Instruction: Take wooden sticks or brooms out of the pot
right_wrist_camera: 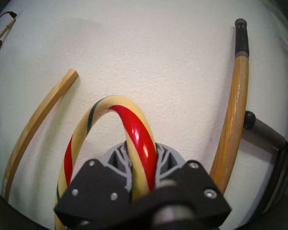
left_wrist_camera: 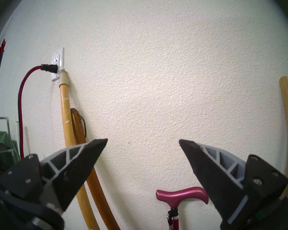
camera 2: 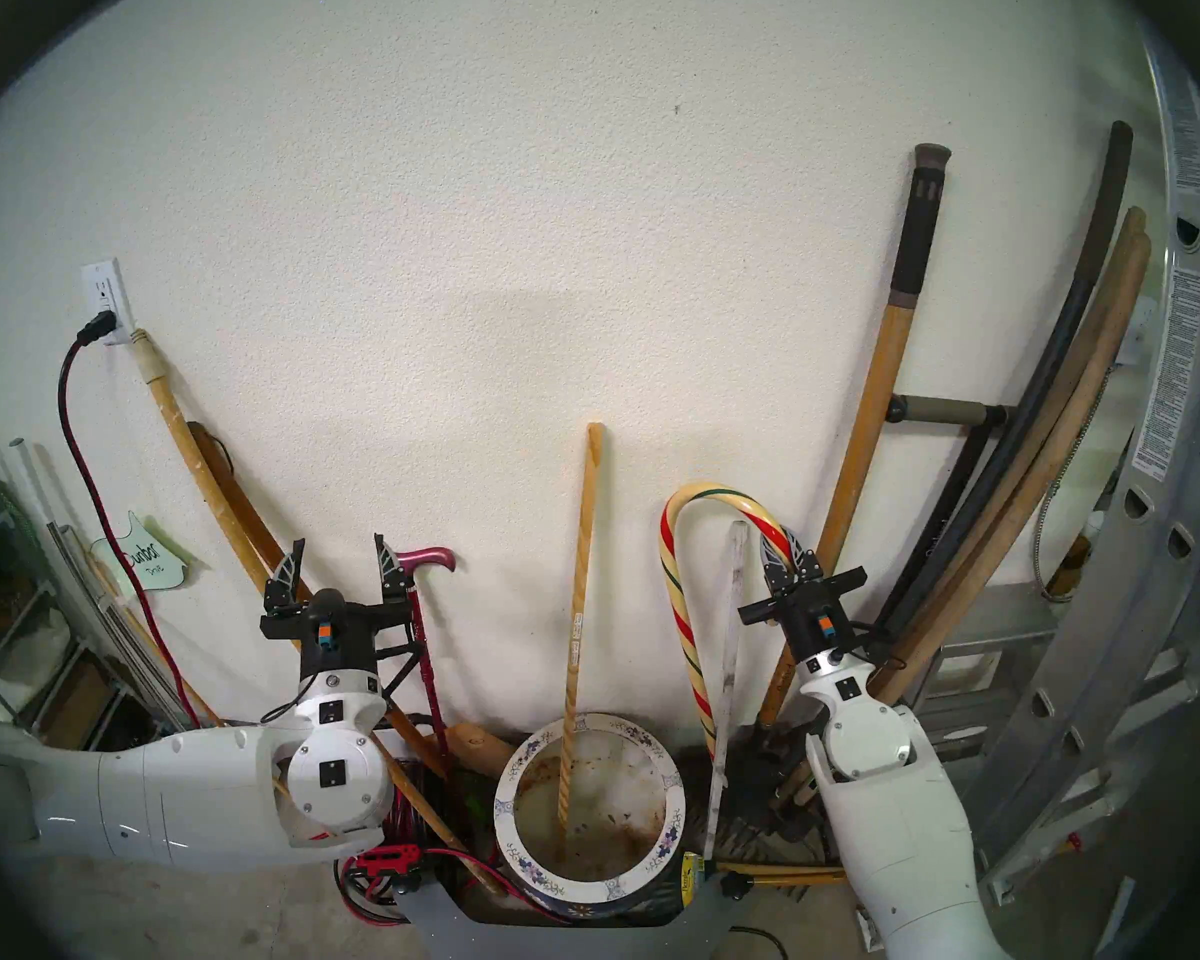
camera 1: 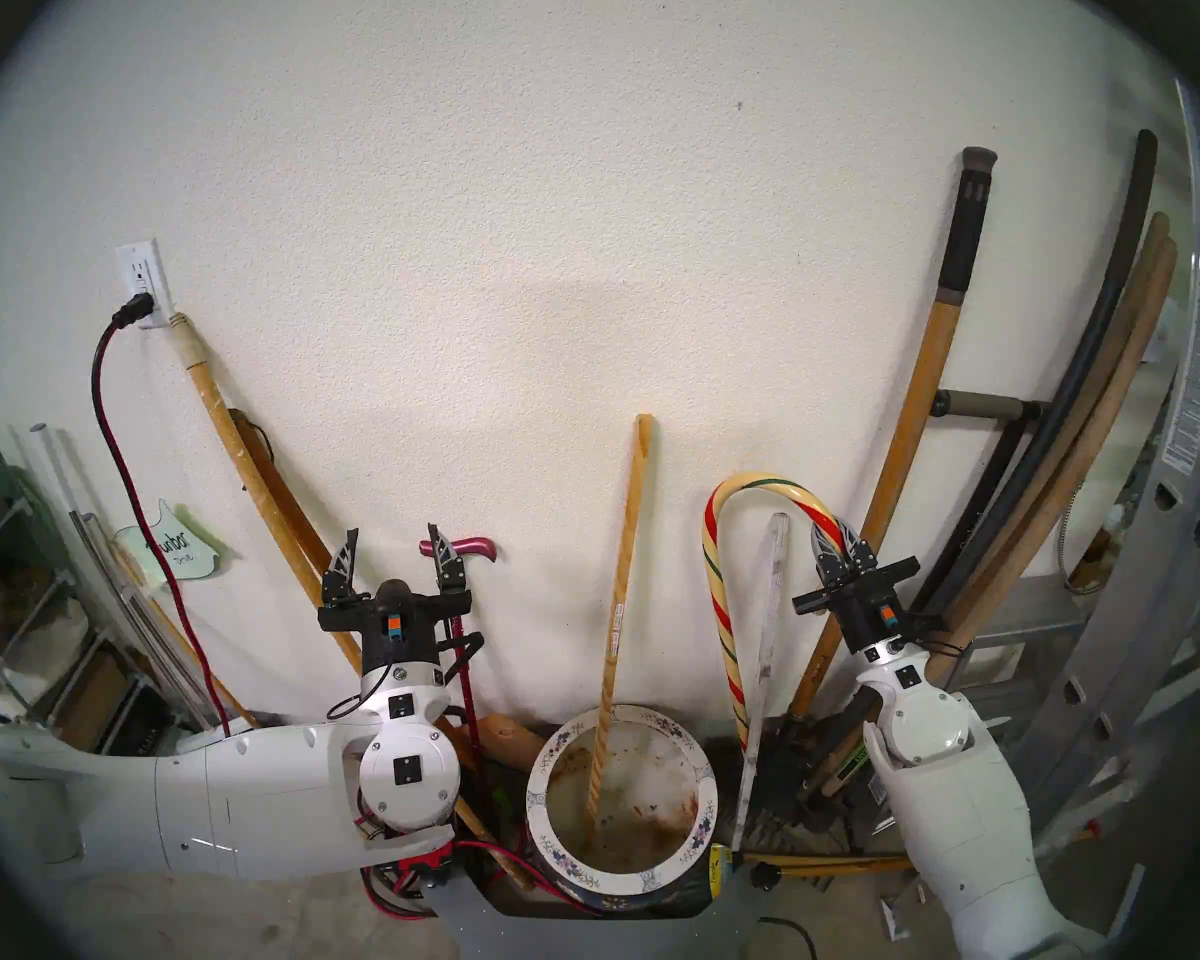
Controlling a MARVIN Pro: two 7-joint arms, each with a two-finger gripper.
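Your right gripper (camera 1: 838,537) has its fingers (right_wrist_camera: 165,156) pressed in on the short end of the striped cane's (camera 1: 722,605) hook; the cane's long shaft runs down outside the pot (camera 1: 701,778), just right of its rim. The grey-white slat (camera 1: 767,647) leans beside the cane, also outside the pot. Only the pale yellow pole (camera 1: 618,605) stands inside the pot, leaning on the wall. Your left gripper (camera 1: 395,546), left of the pot, is spread wide and holds nothing, with the magenta cane (left_wrist_camera: 181,194) just behind it.
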